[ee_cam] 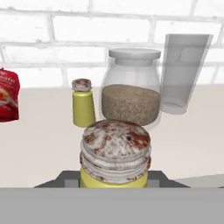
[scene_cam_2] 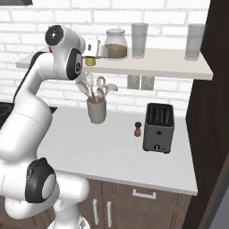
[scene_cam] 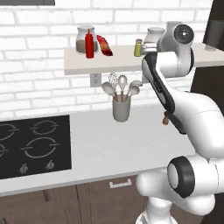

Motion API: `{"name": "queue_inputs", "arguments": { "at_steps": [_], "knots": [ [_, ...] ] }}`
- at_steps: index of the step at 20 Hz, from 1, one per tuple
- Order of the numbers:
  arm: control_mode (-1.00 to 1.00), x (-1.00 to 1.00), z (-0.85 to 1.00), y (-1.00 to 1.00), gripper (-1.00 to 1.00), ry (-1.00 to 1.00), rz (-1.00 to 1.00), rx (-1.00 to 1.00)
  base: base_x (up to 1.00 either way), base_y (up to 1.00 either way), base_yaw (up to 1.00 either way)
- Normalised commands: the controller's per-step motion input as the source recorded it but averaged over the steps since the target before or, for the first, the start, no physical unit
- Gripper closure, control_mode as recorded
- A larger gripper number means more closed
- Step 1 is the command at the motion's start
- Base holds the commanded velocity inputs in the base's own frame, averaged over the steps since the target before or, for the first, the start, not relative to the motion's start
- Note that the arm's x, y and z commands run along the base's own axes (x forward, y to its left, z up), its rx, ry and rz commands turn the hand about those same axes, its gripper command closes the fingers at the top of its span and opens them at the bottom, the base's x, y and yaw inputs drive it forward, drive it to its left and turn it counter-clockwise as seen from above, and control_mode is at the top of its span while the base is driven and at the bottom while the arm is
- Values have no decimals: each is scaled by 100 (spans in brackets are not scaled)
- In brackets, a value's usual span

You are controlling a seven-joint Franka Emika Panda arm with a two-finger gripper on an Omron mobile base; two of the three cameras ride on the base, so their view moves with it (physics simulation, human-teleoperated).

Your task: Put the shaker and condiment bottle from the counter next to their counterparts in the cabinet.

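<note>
Even, bright, flat rendered light fills every view, with only soft shadows under the shelf (scene_cam: 87, 66) and faint sheen on the arm (scene_cam: 199, 111), no glare, mild coarse softness throughout, and no edge distortion.

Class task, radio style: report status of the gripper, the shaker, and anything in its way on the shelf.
Gripper shut on the shaker, up at the cabinet. Counterpart shaker just ahead. Glass jar and tumbler crowd the right side.

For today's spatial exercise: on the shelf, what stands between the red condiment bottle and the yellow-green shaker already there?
In the left base view, a red snack bag leans just right of the condiment bottle; from there to the shaker the cabinet board is bare.
</note>
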Motion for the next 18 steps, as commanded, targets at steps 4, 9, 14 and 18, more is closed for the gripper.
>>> {"name": "queue_inputs", "arguments": {
  "at_steps": [4,9,14,18],
  "knots": [
    [-100,15,-14,14,100,0,0,0,0,0,0],
    [-100,40,-6,12,100,0,0,0,0,0,0],
    [-100,43,-1,16,100,0,0,0,0,0,0],
    [-100,10,0,17,100,0,0,0,0,0,0]
  ]
}}
